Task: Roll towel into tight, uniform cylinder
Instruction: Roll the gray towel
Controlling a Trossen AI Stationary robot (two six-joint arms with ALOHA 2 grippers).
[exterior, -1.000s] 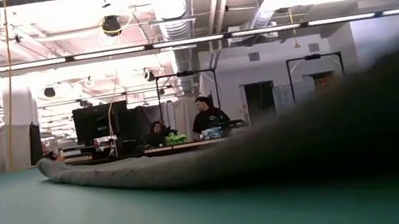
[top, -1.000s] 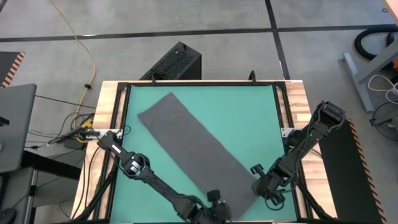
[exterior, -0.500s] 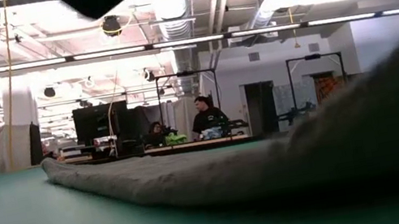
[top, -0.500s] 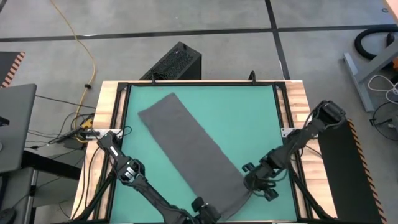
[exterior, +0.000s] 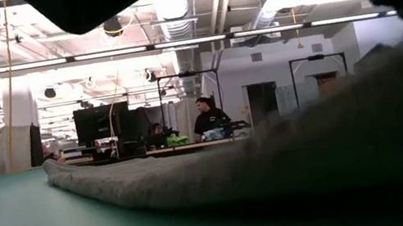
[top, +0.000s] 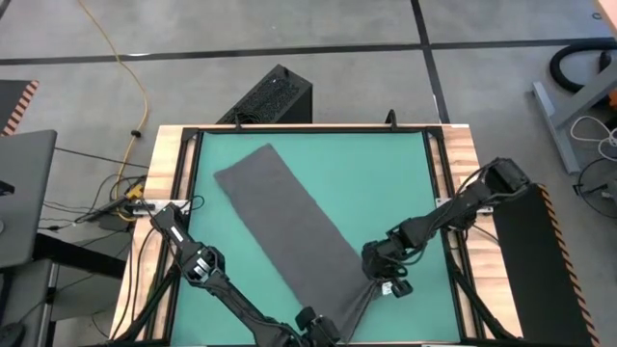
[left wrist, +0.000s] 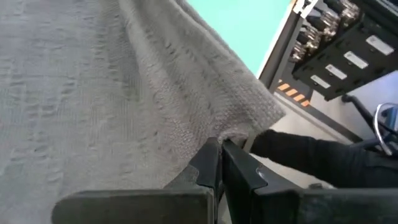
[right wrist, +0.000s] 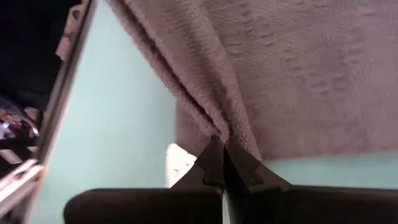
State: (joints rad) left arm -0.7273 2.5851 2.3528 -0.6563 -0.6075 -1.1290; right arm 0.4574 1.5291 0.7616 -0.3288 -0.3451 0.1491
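Two dark arms, all matte black

Chunky black joints on slim links, left hand (left wrist: pixel 219 163) and right hand (right wrist: pixel 222 163) with tapered black fingers, small white tag near the right one.

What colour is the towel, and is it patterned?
Plain dark grey towel, no pattern; clearest in the high view.

From overhead I lose the left end effector (top: pixel 321 329) at the bottom edge, so the towel (top: pixel 289 226) corner it pinches is cut off there too. The right end effector (top: pixel 378 273) covers the other near corner; I can't see the cloth under it. In the low view the towel's near end is a grey blur filling the right side, and dark arm shapes along the top are unreadable.
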